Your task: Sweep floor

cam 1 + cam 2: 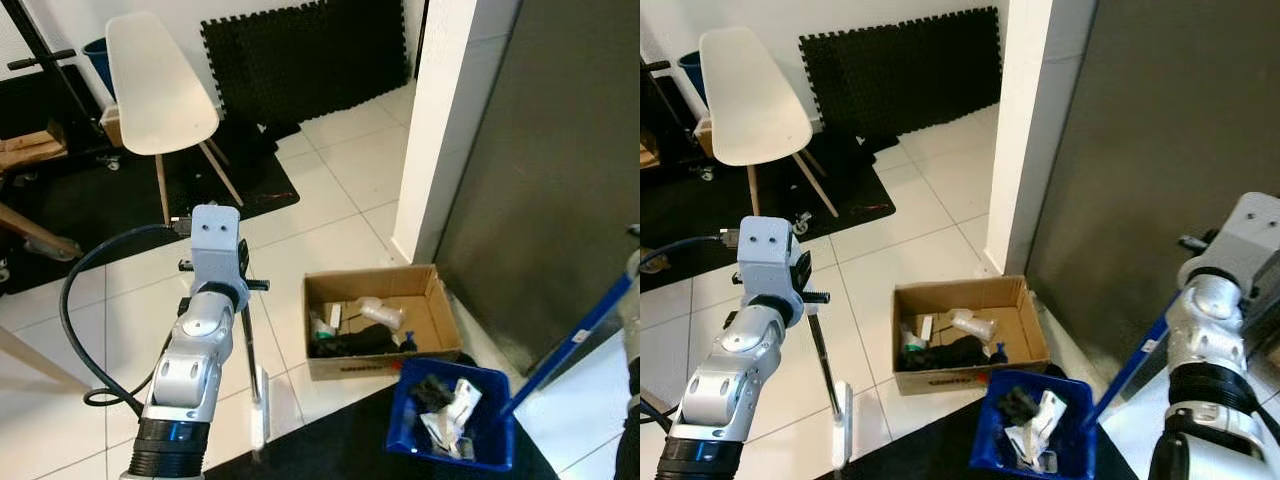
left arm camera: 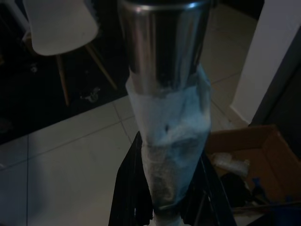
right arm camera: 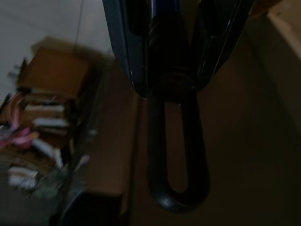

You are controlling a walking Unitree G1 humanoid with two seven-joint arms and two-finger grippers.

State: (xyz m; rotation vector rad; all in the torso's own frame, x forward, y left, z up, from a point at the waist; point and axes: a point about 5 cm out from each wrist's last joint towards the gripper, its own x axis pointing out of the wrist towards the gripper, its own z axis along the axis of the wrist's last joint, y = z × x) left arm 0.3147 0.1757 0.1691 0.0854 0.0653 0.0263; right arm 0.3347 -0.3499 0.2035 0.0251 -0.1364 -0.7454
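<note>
Left hand points forward, its fingers clamped around the broom standing upright on the white tile floor. Right hand grips the blue dustpan handle; the pan sits beside a cardboard box

A white-tiled floor runs past a white pillar and a dark grey panel. A white chair on wooden legs stands beside black foam mats (propped against the far wall) in even indoor light.
</note>
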